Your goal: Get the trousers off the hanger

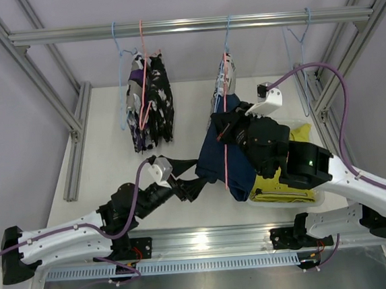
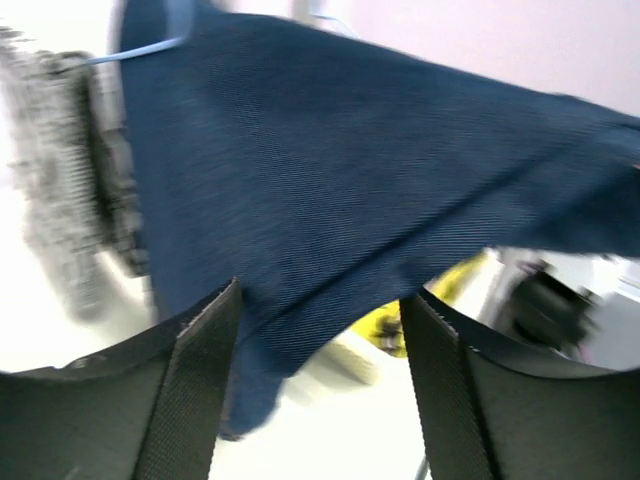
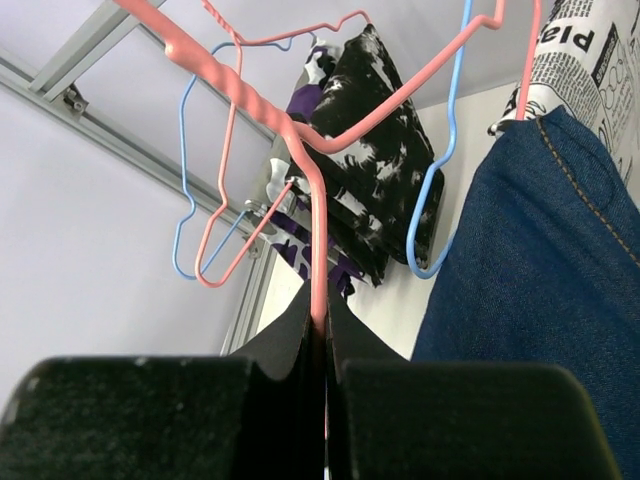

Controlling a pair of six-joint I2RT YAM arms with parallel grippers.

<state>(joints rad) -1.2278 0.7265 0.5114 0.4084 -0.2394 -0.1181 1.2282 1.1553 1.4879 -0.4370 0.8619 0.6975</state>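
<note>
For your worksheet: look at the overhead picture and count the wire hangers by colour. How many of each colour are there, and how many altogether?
Blue hangers: 3
Pink hangers: 2
Total: 5

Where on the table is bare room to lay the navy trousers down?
The widest bare table lies between the left frame rail and the patterned trousers. A narrower strip runs between those and the navy trousers. The right side is crowded by the yellow-green trousers and the right arm.
</note>
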